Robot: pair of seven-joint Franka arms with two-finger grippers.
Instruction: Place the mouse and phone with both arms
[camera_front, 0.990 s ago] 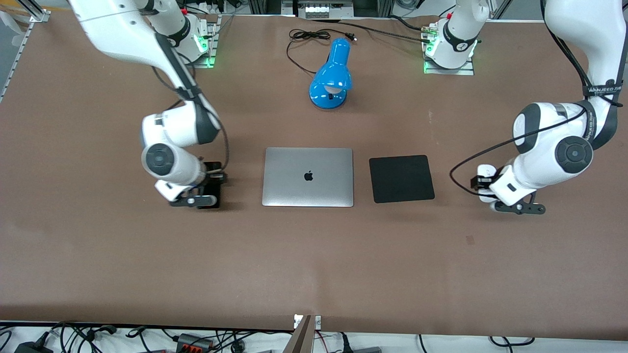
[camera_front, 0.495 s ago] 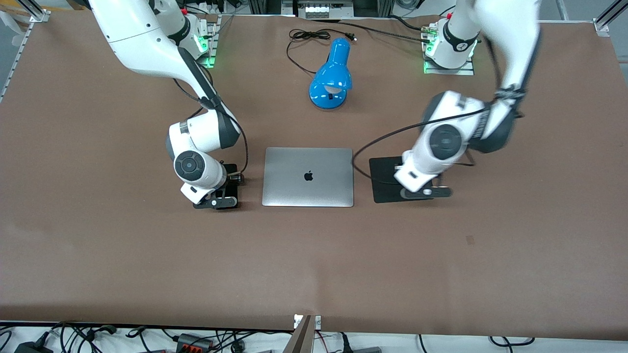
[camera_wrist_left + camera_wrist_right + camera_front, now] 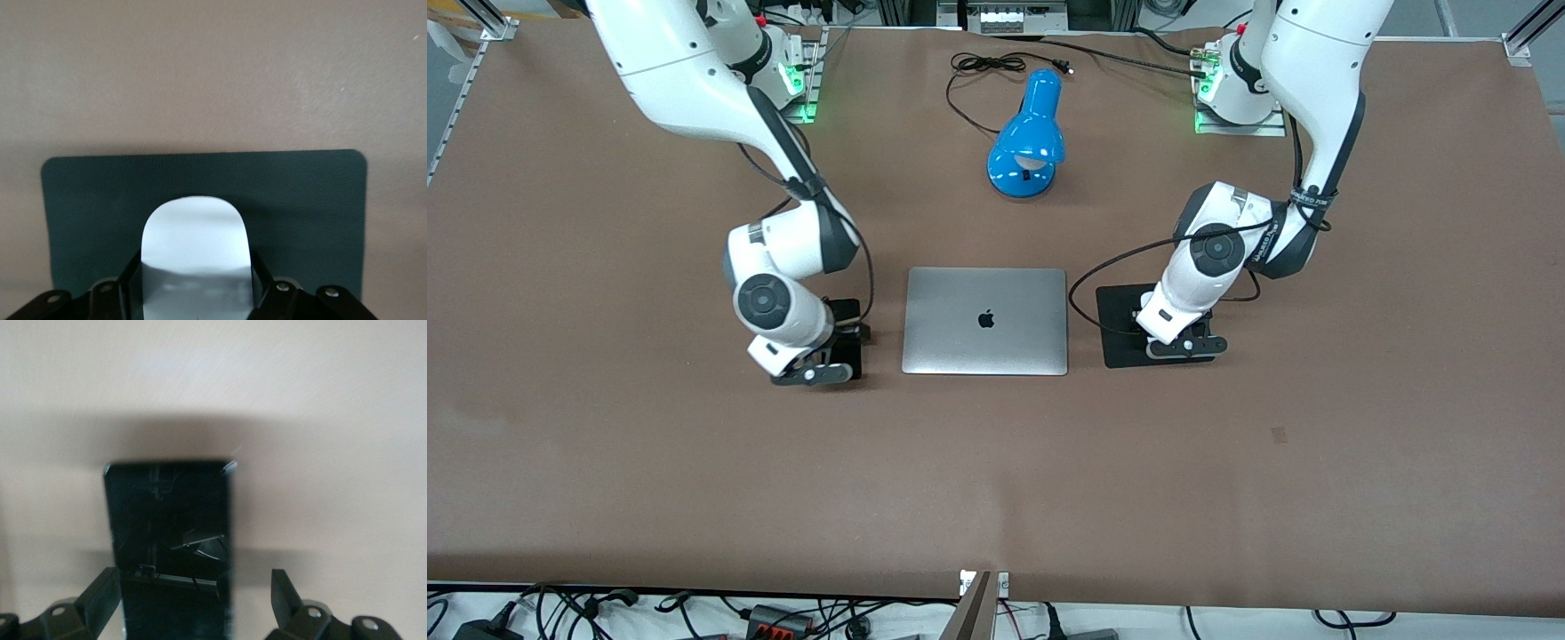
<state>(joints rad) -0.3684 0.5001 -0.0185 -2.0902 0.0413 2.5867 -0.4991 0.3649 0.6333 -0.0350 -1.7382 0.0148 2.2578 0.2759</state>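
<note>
The white mouse (image 3: 193, 230) sits between the fingers of my left gripper (image 3: 197, 267), which is shut on it, right over the black mouse pad (image 3: 300, 200). In the front view the left gripper (image 3: 1169, 324) is low over the pad (image 3: 1120, 311) and hides the mouse. The black phone (image 3: 167, 520) lies flat on the table between the spread fingers of my right gripper (image 3: 195, 580). One finger is at the phone's edge and the other finger (image 3: 283, 587) stands apart from it. In the front view the phone (image 3: 849, 356) lies beside the laptop, under the right gripper (image 3: 827, 342).
A closed silver laptop (image 3: 985, 320) lies between the phone and the mouse pad. A blue desk lamp (image 3: 1028, 142) with a black cord stands farther from the front camera, in the middle. The brown table (image 3: 996, 480) spreads wide nearer to the front camera.
My left arm swung from its end of the table to over the mouse pad, carrying the mouse. My right gripper moved with the phone toward the laptop and stopped beside it.
</note>
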